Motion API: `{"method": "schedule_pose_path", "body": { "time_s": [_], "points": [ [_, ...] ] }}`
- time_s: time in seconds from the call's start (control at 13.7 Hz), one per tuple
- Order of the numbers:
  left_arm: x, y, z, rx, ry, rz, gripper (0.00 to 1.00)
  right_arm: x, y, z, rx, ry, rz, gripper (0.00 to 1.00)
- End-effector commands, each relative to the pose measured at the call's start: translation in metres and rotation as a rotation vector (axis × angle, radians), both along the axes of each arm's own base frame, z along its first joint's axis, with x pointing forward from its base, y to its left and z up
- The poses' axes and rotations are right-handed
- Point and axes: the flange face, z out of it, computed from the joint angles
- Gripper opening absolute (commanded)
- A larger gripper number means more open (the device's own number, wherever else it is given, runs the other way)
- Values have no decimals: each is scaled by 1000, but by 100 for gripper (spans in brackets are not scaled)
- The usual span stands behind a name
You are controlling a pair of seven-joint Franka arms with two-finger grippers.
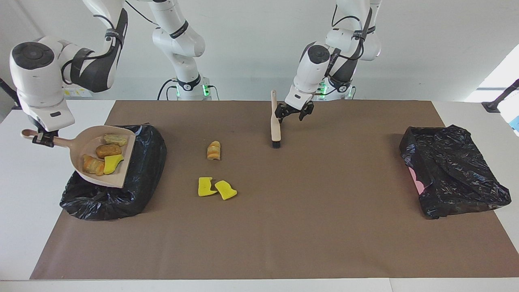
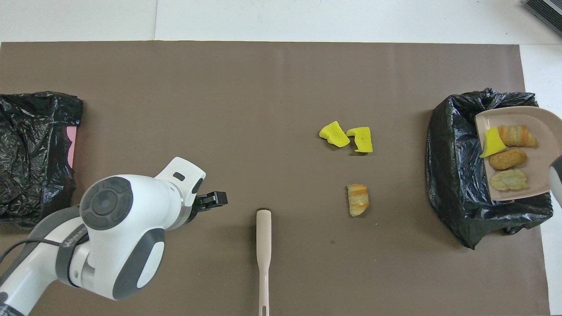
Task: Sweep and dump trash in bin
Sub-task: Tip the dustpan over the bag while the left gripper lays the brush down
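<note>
My right gripper (image 1: 43, 138) is shut on the handle of the beige dustpan (image 1: 83, 142), holding it tilted over the black-bagged bin (image 1: 121, 198) at the right arm's end. Several trash pieces (image 1: 101, 157) lie in the dustpan (image 2: 540, 180). On the mat lie two yellow sponge scraps (image 1: 206, 186) (image 1: 226, 190) and a tan bread lump (image 1: 213, 150). The brush (image 1: 275, 121) stands on its bristles, free of any grip. My left gripper (image 1: 292, 115) hangs open over the mat just beside the brush's handle.
A second black-bagged bin (image 1: 450, 170) with a pink edge showing sits at the left arm's end of the brown mat (image 1: 324, 227). The mat's edge nearest the robots runs just by the brush.
</note>
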Motion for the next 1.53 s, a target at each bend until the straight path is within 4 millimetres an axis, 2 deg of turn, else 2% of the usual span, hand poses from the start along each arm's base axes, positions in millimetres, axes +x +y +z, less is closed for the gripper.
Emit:
{"method": "schedule_pose_path", "body": {
  "time_s": [0.0, 0.22, 0.36, 0.58, 0.73, 0.87, 1.02, 1.17, 1.31, 1.46],
  "points": [
    [21, 49, 3, 39, 1, -47, 100, -18, -7, 19, -43, -14, -18, 0],
    [37, 107, 1, 67, -7, -132, 100, -30, -7, 40, -62, -21, -30, 0],
    [49, 134, 15, 85, -36, -167, 100, -32, -7, 41, -74, -12, -34, 0],
    [68, 151, 63, 124, -19, -175, 100, -40, 5, 37, -107, -12, -31, 0],
    [71, 163, 93, 125, 1, -172, 100, -57, 12, 26, -109, -48, -76, 0],
    [70, 174, 126, 126, 19, -180, 100, -59, 20, 27, -149, -42, -50, 0],
    [67, 180, 159, 128, 23, -188, 100, -61, 13, 37, -175, -45, -43, 0],
    [64, 194, 191, 126, 17, -173, 100, -64, 6, 57, -187, -45, -26, 0],
    [62, 199, 218, 125, -3, -196, 100, -64, 6, 68, -199, -52, -12, 0],
    [66, 206, 223, 141, -11, -206, 100, -60, 14, 71, -228, -56, 13, 0]
  ]
}}
